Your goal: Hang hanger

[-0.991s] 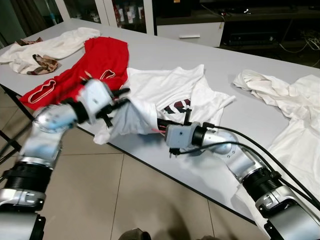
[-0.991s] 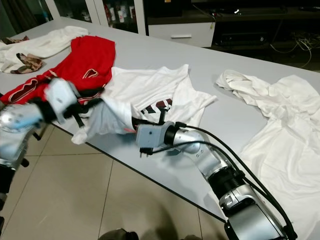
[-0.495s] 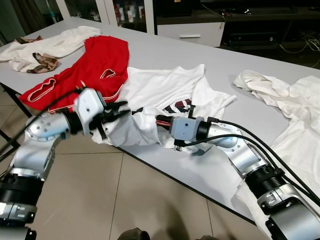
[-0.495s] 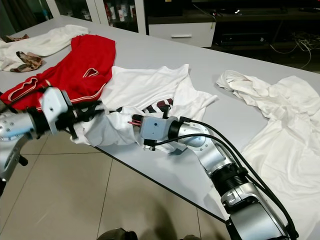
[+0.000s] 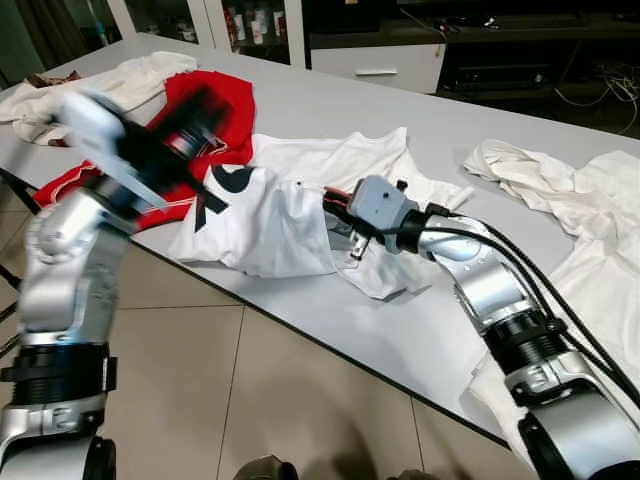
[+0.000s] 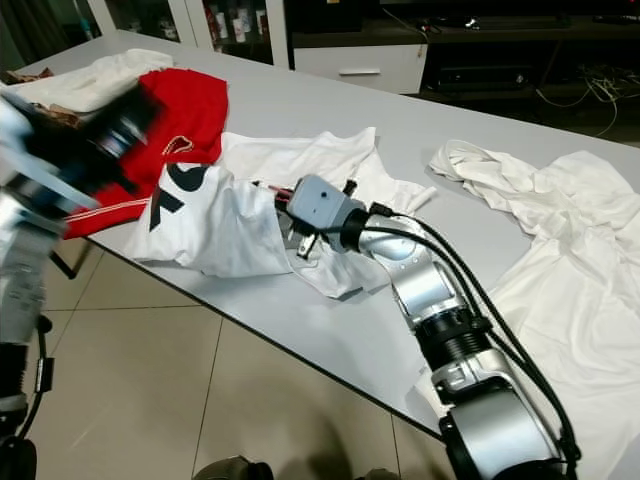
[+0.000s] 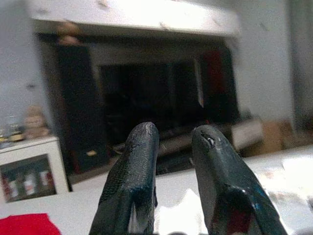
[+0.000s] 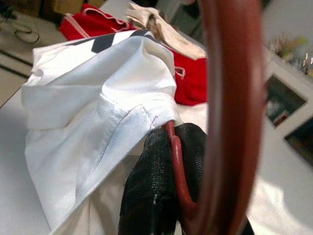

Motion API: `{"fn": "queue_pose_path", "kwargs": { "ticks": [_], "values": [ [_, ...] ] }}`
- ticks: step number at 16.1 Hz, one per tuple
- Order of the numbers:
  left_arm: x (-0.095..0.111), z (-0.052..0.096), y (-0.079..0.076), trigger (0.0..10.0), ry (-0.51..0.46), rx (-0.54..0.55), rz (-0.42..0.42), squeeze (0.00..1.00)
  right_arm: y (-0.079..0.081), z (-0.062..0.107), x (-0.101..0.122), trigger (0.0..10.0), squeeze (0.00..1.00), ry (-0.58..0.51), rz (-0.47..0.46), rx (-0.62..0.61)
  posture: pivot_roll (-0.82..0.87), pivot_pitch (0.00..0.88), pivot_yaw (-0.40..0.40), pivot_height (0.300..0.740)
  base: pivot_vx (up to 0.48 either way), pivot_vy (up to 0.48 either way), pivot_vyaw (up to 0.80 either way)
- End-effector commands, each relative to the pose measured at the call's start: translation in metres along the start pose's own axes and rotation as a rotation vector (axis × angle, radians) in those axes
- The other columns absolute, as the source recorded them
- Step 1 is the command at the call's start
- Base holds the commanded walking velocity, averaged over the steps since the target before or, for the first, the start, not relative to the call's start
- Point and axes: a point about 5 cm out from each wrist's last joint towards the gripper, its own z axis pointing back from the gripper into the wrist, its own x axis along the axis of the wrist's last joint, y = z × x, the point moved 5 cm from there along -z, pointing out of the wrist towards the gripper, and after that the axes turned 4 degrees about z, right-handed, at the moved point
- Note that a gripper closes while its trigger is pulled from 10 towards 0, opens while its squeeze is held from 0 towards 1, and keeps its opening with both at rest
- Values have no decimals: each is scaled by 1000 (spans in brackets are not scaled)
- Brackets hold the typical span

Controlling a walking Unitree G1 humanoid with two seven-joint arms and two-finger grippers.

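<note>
A white T-shirt (image 5: 260, 215) with a black mark lies bunched at the grey table's (image 5: 400, 330) front edge. A red hanger (image 8: 230, 98) is inside it, and its hook sticks out at the collar (image 5: 336, 196). My right gripper (image 5: 338, 208) is shut on that hook, right at the shirt's neck; in the right wrist view the red wire runs between the black fingers (image 8: 151, 171). My left gripper (image 5: 195, 105) is lifted above the red garment, blurred, well clear of the shirt. Its fingers (image 7: 142, 161) stand a little apart with nothing between them.
A red garment (image 5: 215, 100) lies behind the shirt, and white and patterned clothes (image 5: 110, 85) at the far left corner. More white clothes (image 5: 570, 190) cover the table's right side. Tiled floor (image 5: 280, 400) is below the front edge; cabinets (image 5: 380, 60) stand behind.
My left gripper has let go of the shirt and swung up. The right gripper has carried the hanger further over the table, and the shirt now is partly raised off it.
</note>
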Motion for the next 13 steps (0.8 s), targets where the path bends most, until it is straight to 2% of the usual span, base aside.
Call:
{"fn": "queue_pose_path", "kwargs": {
  "ticks": [1, 3, 4, 5, 6, 8, 9, 11, 12, 13],
  "values": [
    [10, 6, 16, 10000, -42, 110, 53, 0, -8, -1, -3, 10000, 0, 17, -91, -42, -3, 0, 62, 736, 0, 0, 0],
    [5, 26, 41, 10000, -65, 333, 112, 0, -13, -1, -8, 10000, 0, 26, -226, -102, 5, 0, 59, 736, 0, 0, 0],
    [1, 35, 47, 10000, -75, 416, 139, 0, -19, -1, -7, 10000, 0, 23, -264, -132, 10, 0, 56, 736, 0, 0, 0],
    [-7, 42, 47, 10000, -69, 477, 160, 0, -24, 0, -5, 10000, 0, 14, -294, -157, 14, 0, 55, 736, 0, 0, 0],
    [-21, 48, 38, 10000, -50, 525, 175, 0, -32, 0, -1, 10000, 0, 0, -330, -189, 19, 0, 54, 736, 0, 0, 581],
    [-39, 48, 15, 10000, -10, 538, 197, 0, -41, 0, 6, 10000, 0, -7, -358, -215, 24, 0, 52, 736, 0, 0, 634],
    [-51, 44, -5, 10000, 12, 532, 208, 0, -43, -1, 10, 10000, 0, -14, -362, -221, 28, 0, 51, 736, 0, 0, 613],
    [-56, 39, -20, 10000, 35, 505, 179, 0, -46, 0, 10, 10000, 0, -14, -382, -238, 30, 0, 50, 736, 0, 0, 609],
    [-59, 35, -32, 10000, 51, 463, 158, 0, -52, 2, 10, 10000, 0, -13, -396, -271, 30, 0, 54, 736, 0, 0, 613],
    [-59, 32, -38, 10000, 55, 440, 134, 0, -57, 4, 9, 10000, 0, -10, -399, -298, 29, 0, 55, 736, 0, 0, 613]
  ]
}}
